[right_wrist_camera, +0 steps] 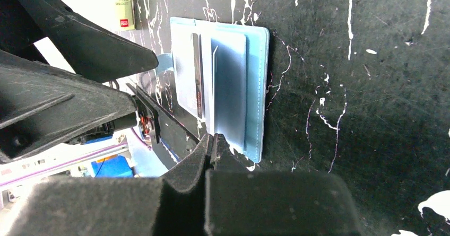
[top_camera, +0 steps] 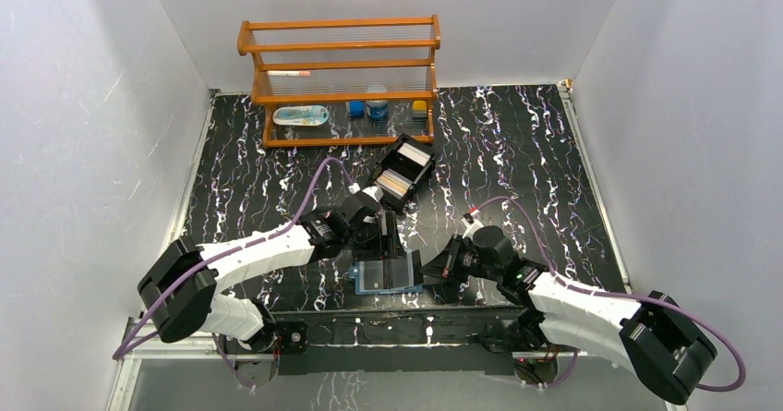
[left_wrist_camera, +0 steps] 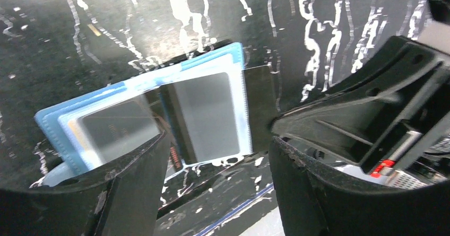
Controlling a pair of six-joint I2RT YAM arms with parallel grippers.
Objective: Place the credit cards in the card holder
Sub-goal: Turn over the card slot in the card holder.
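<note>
The blue card holder (top_camera: 383,275) lies open and flat near the table's front edge, its clear sleeves up. A grey card (left_wrist_camera: 207,114) sits inside one sleeve of the card holder (left_wrist_camera: 53,120). More credit cards stand as a tan stack (top_camera: 394,183) and a white stack (top_camera: 415,154) in a black box. My left gripper (top_camera: 389,237) (left_wrist_camera: 217,151) hovers over the holder, open, with nothing between its fingers (left_wrist_camera: 132,188). At the holder's (right_wrist_camera: 257,87) right edge, my right gripper (top_camera: 436,269) (right_wrist_camera: 213,139) is shut, its tips against that edge.
The black two-compartment box (top_camera: 423,176) sits behind the holder. A wooden rack (top_camera: 342,83) with small items stands at the back. A cream cable connector with a red mark (right_wrist_camera: 106,5) sits on my left arm's wrist. White walls enclose the marbled black table (top_camera: 517,162).
</note>
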